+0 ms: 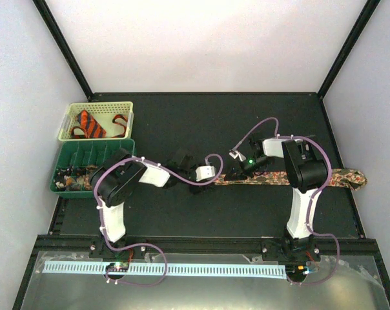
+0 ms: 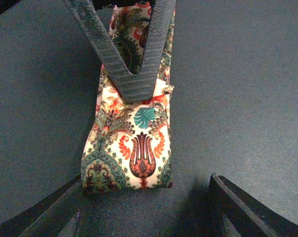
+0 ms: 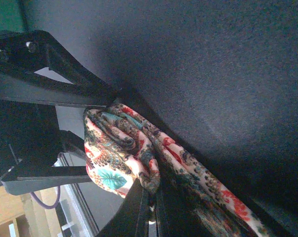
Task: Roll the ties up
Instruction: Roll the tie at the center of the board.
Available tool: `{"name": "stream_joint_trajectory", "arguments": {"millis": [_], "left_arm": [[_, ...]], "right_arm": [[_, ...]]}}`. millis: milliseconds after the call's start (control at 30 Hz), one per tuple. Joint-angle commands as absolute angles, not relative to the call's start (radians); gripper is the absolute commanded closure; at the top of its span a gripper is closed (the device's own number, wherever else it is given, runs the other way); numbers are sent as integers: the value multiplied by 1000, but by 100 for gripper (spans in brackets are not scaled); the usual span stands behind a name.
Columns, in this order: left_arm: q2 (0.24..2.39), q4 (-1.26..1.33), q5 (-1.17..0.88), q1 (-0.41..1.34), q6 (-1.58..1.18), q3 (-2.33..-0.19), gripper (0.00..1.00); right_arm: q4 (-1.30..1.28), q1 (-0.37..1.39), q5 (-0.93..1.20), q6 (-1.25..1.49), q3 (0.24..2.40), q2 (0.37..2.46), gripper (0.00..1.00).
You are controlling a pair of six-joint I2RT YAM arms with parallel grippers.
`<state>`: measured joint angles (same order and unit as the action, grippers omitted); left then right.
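Left gripper (image 2: 148, 190) over a paisley tie (image 2: 139, 143)
It gapes, holding nothing, astride the folded end; the right gripper (image 2: 134, 89) is clamped on that fold, right of the green tray (image 1: 121, 145) of unclear dark bits (image 1: 69, 182). Behind the tray, a cream basket (image 1: 98, 105) holds an orange striped tie (image 1: 90, 124).

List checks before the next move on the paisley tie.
1. Right gripper shut on paisley tie: ok.
2. Left gripper open, empty: ok.
3. Tie end lies between the left fingers: ok.
4. Tight roll formed: not ok, only a loose fold; the rest lies flat on the table.
5. Orange striped tie in the basket, clear of both arms: ok.
6. Grip depth under right pads: cannot tell.
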<state>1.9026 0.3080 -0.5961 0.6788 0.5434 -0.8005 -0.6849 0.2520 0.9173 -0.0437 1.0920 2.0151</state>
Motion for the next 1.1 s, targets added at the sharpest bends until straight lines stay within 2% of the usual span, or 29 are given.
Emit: {"name": "stream_joint_trajectory", "arguments": {"millis": [0,233,400,533,667,833,1067], "left_arm": [[1936,435,-630,669,478,-781,33],[2003,590,-615,667,410,-772,39],[1969,619,-664,670,415,-758,55],[1904,620,-719,685,387,-767,60],[1902,618,-714,722,346,-815,60],[2000,582,-652,752,325,-899,60],[2065,524,-615,749,385,-896,59]], "right_arm": [[-669,250,803,-61,1097,2061,98],[-678,252,787,-80,1090,2066,98],[-676,251,784,-86,1079,2071,98],[-672,252,784,-86,1076,2076,98],[-669,251,788,-83,1074,2078,98],[-670,252,799,-83,1075,2076,98],[-675,252,812,-92,1068,2068,97]]}}
